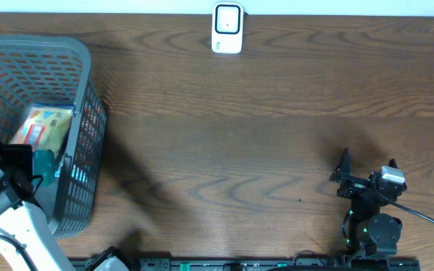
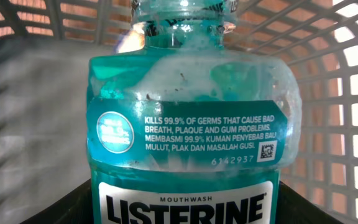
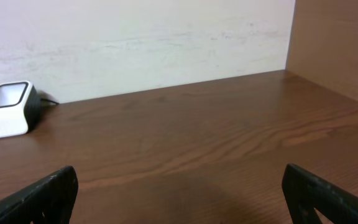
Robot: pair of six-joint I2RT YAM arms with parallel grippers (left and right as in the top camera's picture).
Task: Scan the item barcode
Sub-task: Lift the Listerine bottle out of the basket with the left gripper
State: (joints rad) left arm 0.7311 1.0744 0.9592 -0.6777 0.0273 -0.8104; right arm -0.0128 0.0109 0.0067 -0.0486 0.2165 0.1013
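So the mouthwash bottle (image 2: 185,124) is down inside the grey plastic basket (image 1: 81,90) at the left end of the table (image 1: 262,135). It's clear plastic full of teal liquid with some foam near the shoulder, a glossy teal label band with white print, and a tiny square code next to a printed number on the right side of that band. The left gripper (image 1: 40,167) is reaching into the basket, and in the wrist view its dark fingers (image 2: 61,205) sit tight on both sides of the bottle, so it looks clamped on it. The basket's lattice walls close in all around, and a flat yellow-orange packet (image 1: 44,126) lies in there just beyond the bottle. The scanner (image 1: 227,28) is a small white rounded block with a dark window, at the far edge of the wood-grain tabletop against the pale wall, well apart from the basket. The right gripper (image 1: 368,169) is at the near right with its jaws spread wide, nothing between them.
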